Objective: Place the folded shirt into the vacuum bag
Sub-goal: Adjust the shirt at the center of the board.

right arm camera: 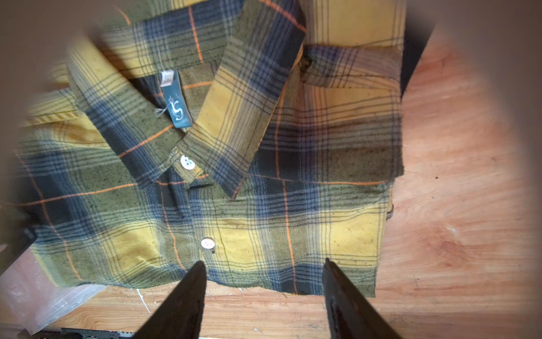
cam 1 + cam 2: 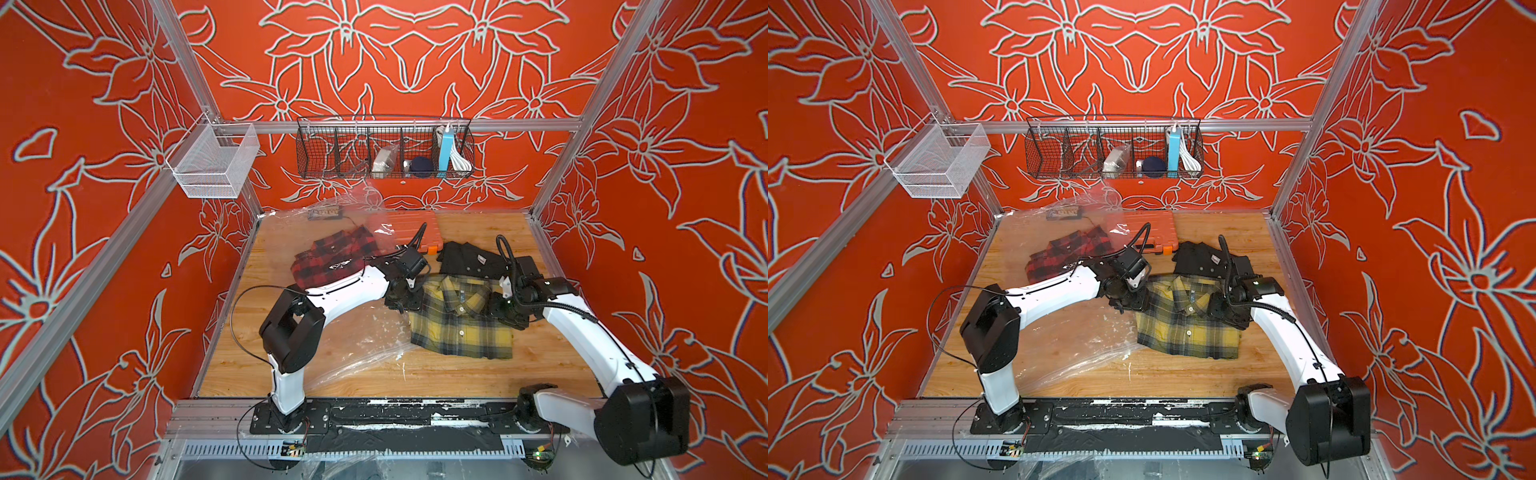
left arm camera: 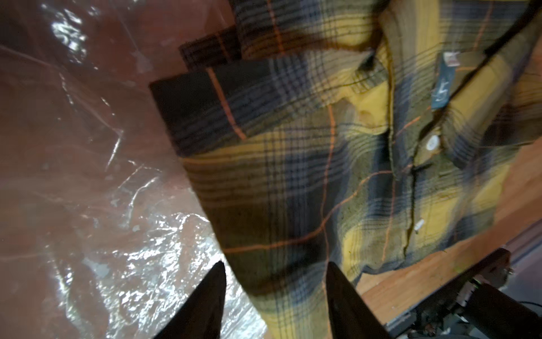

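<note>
The folded shirt (image 2: 459, 322) (image 2: 1187, 328), yellow and dark plaid, lies flat on the wooden table, collar toward the back. The vacuum bag (image 2: 357, 345) (image 2: 1084, 340) is crinkly clear plastic spread over the table's left half, its near edge touching the shirt's left side. My left gripper (image 2: 405, 305) (image 3: 274, 264) is open at the shirt's left edge; the shirt (image 3: 293, 182) edge lies between its fingers, with the bag (image 3: 117, 205) beside it. My right gripper (image 2: 503, 311) (image 1: 264, 261) is open over the shirt's (image 1: 234, 176) right edge, nothing held.
A red plaid shirt (image 2: 332, 257) lies under the plastic at the back left. A black shirt (image 2: 469, 257) and an orange case (image 2: 411, 232) sit behind the yellow one. A black wire basket (image 2: 384, 147) and a white mesh basket (image 2: 214, 160) hang above.
</note>
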Controlling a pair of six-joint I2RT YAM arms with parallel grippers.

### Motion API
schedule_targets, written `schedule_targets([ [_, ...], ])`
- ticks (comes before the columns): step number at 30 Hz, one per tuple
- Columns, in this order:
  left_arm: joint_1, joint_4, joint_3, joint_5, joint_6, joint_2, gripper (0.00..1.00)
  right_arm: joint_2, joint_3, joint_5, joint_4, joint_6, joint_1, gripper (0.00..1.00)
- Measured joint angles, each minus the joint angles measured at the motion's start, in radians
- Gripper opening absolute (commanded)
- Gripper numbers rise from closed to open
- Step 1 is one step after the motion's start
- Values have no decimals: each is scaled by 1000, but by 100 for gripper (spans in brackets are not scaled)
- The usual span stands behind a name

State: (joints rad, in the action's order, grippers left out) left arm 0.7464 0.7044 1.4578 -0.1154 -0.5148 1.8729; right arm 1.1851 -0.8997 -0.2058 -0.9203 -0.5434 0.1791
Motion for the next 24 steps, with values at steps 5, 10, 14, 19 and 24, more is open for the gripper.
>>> schedule_targets([
  [5,23,47,89,32,38,51,42,21,13,-1,17,1,-3,64],
  [10,51,63,150,32,69,116,28,26,21,0,24,3,-12,63],
  [14,52,92,176,19,94,158,8,26,22,-1,33,7,-20,63],
  [19,59,71,209,-110,109,127,0,26,35,-3,44,9,-27,63],
  [24,53,-150,131,-385,56,44,0,39,47,-5,58,11,-48,63],
])
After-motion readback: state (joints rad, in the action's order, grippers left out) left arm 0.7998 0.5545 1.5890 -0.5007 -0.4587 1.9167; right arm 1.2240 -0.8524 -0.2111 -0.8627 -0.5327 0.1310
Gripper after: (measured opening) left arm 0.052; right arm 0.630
